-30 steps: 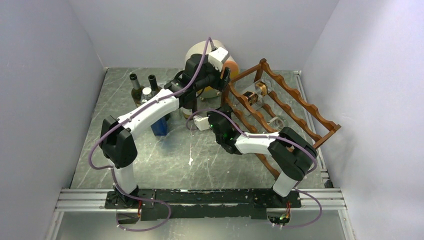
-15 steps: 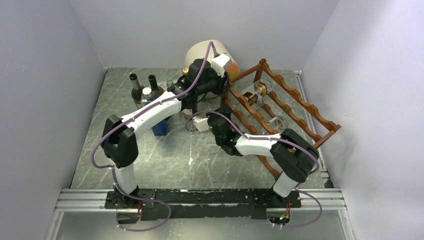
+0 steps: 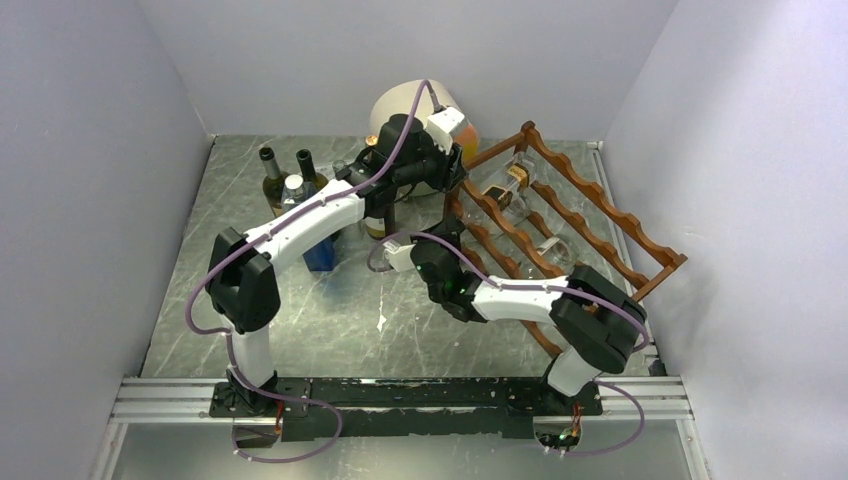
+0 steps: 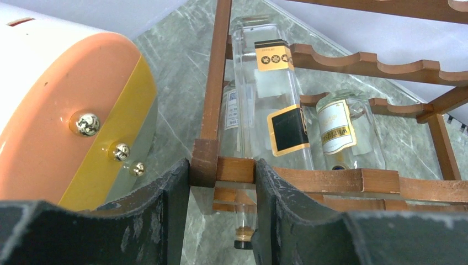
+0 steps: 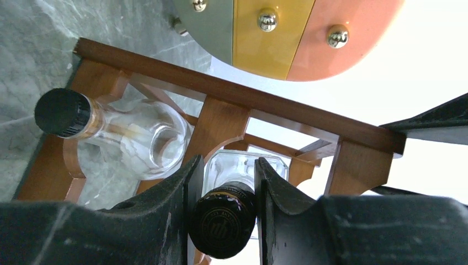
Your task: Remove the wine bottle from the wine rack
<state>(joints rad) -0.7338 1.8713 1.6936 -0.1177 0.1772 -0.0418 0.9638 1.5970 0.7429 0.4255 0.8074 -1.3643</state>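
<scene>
The wine rack (image 5: 237, 95), a reddish-brown frame of scalloped rails, stands aslant on the right side of the grey marbled worktop (image 3: 300, 320) with several clear glass bottles lying in its cradles. These include a tall square bottle (image 4: 265, 83) with black-and-gold labels, a rounder bottle (image 4: 345, 130) with a gold label beside it, and a black-capped bottle (image 5: 60, 113) in the next cradle over. The wine bottle (image 5: 223, 223) lies in the rack too, its black embossed cap poking out of the frame's near face. There the right end effector (image 5: 227, 165) is closed narrowly around the bottle's neck, a finger on either side. The left end effector (image 4: 219, 171) is clamped on the corner joint of the rack's end post and rail at the frame's far-left end. A round cream-and-orange drawer box (image 4: 66, 110) with brass knobs sits just beside that end post, crowding the corner against the back wall. The rack's far-right corner reaches close to the right wall. Open worktop lies in front of the rack and between the two arms. At the far left stand two dark bottles (image 3: 290, 178), with a blue object (image 3: 320, 250) near them, partly hidden under the left arm.
</scene>
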